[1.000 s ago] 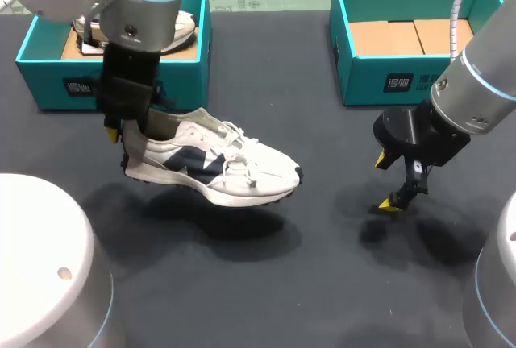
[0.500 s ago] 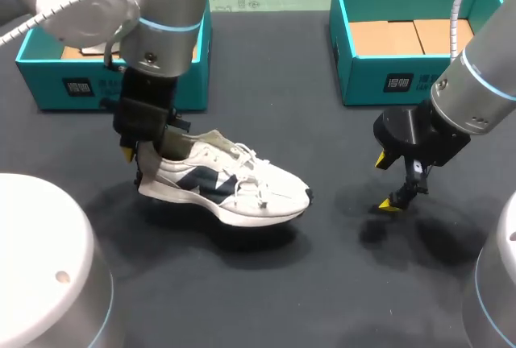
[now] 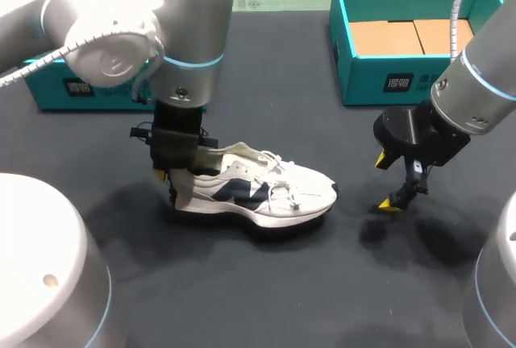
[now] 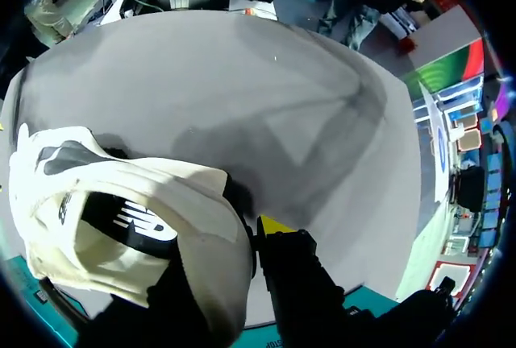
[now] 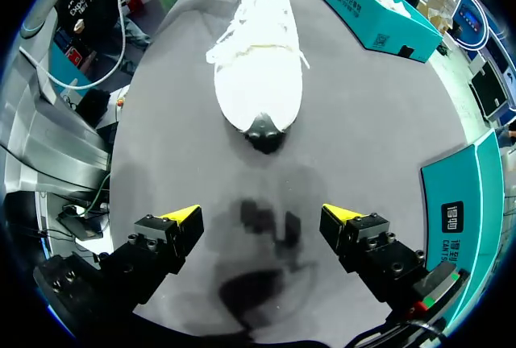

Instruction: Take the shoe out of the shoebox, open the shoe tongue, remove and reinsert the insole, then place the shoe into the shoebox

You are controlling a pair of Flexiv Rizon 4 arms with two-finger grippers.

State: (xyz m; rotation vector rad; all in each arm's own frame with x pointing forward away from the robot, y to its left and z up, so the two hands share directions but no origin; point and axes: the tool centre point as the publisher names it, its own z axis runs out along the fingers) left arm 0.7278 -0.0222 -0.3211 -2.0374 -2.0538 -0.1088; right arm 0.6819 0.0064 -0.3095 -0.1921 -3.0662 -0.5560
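I'm holding the shoe [image 3: 262, 191] by its heel in the left gripper [image 3: 174, 179], with the fingers pinching the heel collar from both sides. The shoe is sitting low over the table [image 3: 266, 283], between the left box [image 3: 48, 94] and the right box [image 3: 363, 82] and outside both. Its toe is pointing toward the right gripper [image 3: 388, 182]. That one is hanging wide open near the toe, gripping nothing.
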